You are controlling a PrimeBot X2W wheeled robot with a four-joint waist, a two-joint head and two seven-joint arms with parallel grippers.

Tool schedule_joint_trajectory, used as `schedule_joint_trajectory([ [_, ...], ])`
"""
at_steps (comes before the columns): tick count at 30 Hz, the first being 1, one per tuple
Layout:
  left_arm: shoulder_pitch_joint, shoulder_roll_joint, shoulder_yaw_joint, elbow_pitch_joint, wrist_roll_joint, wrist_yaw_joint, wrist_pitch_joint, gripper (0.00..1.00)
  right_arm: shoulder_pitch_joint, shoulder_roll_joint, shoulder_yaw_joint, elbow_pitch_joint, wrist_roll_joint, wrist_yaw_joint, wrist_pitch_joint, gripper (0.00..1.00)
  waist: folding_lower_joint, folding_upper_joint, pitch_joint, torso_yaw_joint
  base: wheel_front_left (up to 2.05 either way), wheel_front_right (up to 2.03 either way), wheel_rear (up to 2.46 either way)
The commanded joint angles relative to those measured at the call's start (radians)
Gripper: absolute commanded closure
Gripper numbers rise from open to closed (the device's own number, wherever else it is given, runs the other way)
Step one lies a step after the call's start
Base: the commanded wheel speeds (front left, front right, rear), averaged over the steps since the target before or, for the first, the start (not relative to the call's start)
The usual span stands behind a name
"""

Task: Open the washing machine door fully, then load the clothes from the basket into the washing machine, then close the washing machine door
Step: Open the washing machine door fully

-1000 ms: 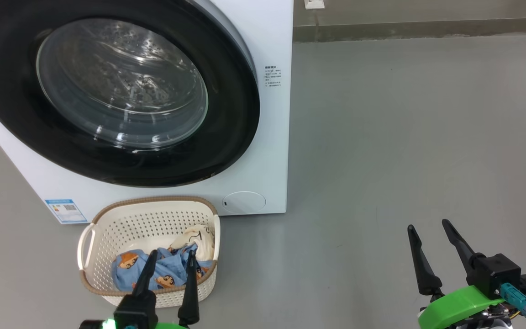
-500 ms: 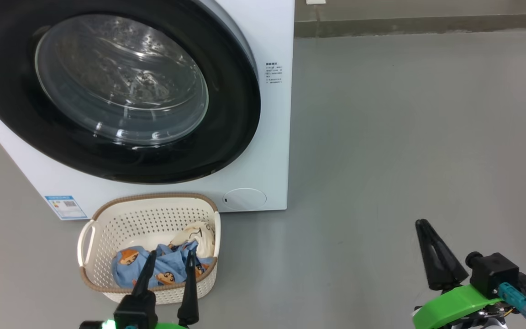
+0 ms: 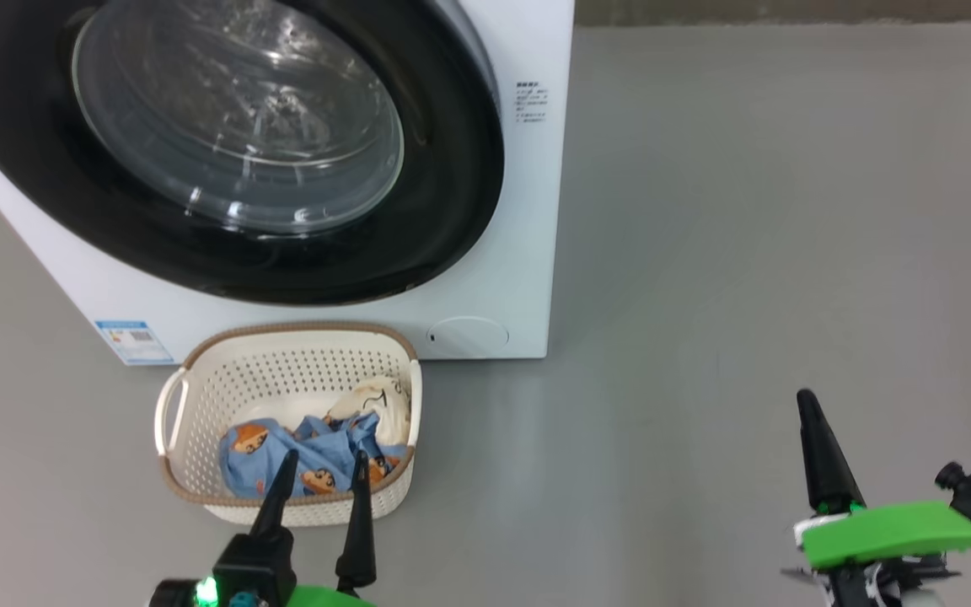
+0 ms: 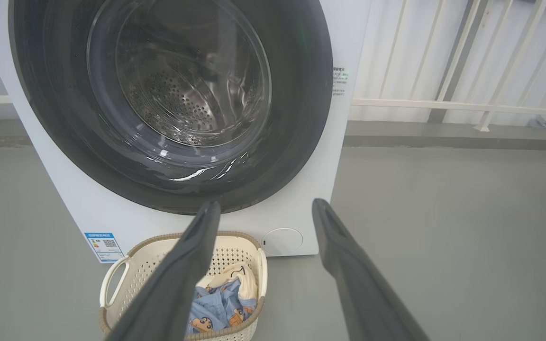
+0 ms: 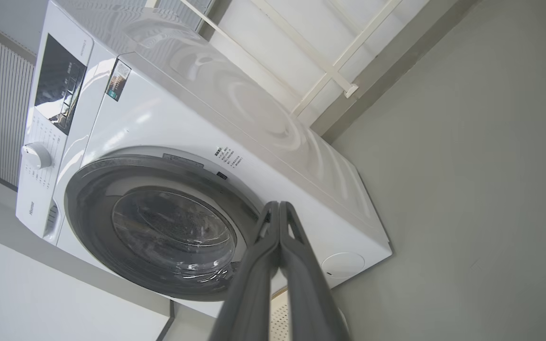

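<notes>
Cream plastic basket (image 3: pixel 283 379) sits just before the washing machine (image 3: pixel 528 278), its blue cartoon-print clothes (image 3: pixel 317 443) partly hidden behind the left gripper (image 3: pixel 325 456), fingers spread wide. The closed washing machine door (image 3: pixel 452 185) is cut off above. Far right, the right gripper (image 3: pixel 805 396) is pinched together, empty.

white washing machine (image 3: pixel 485 278), black-ringed door (image 3: pixel 452 194), lt-blue cartoon-print clothes (image 3: pixel 308 455), cream basket (image 3: pixel 283 371)
</notes>
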Motion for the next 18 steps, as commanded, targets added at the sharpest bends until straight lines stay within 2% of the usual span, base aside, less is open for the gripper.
schedule_joint_trajectory([
  [1, -0.044, 0.004, 0.026, -0.031, -0.013, 0.006, -0.006, 0.00, -0.050, -0.007, 0.026, -0.022, 0.025, 0.009, 0.004, 1.00, 0.0000, 0.0000, 0.018, 0.013, 0.00, 0.00, 0.00],
  [8, -0.080, 0.004, 0.009, -0.047, -0.025, 0.010, -0.006, 0.00, -0.174, -0.007, -0.029, -0.020, 0.361, 0.009, 0.111, 1.00, 0.0000, 0.0000, 0.089, 0.049, 0.00, 0.00, 0.00],
  [18, -0.151, 0.004, -0.020, -0.095, -0.065, 0.024, -0.006, 0.00, -0.422, -0.052, -0.116, 0.016, 0.438, 0.009, 0.333, 1.00, 0.0000, 0.0000, 0.211, 0.100, 0.00, 0.00, 0.00],
])
